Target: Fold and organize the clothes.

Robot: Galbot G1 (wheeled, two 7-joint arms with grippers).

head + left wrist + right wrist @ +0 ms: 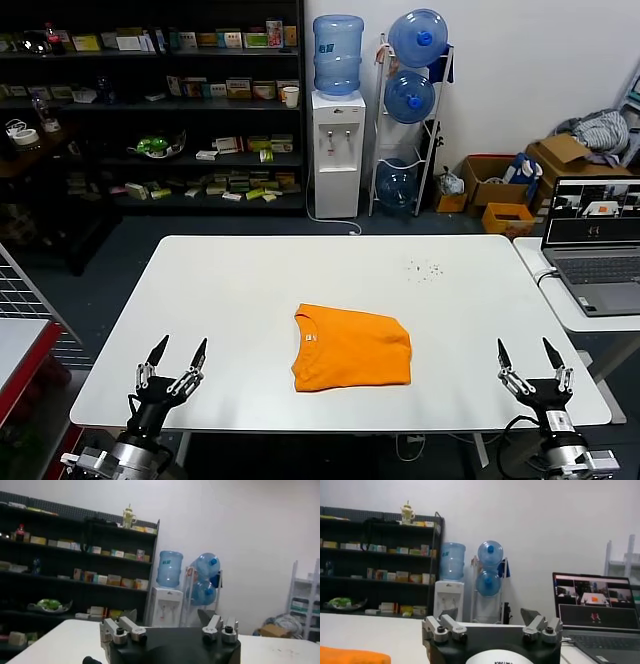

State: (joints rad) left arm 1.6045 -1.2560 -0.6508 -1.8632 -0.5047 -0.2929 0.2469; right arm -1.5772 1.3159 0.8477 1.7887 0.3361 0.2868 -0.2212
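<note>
The orange T-shirt (351,347) lies folded into a compact rectangle at the middle front of the white table (250,290), its small white neck label near the left top corner. Its edge also shows in the right wrist view (350,656). My left gripper (178,352) is open and empty at the table's front left corner, well left of the shirt. My right gripper (529,353) is open and empty at the front right corner, well right of the shirt. The left wrist view shows its open gripper (170,616) with nothing between the jaws; the right wrist view shows the same (490,614).
A laptop (595,243) stands open on a side table at the right. Small dark specks (427,268) lie on the table's far right part. Behind are dark shelves (150,100), a water dispenser (336,150) and a bottle rack (412,110).
</note>
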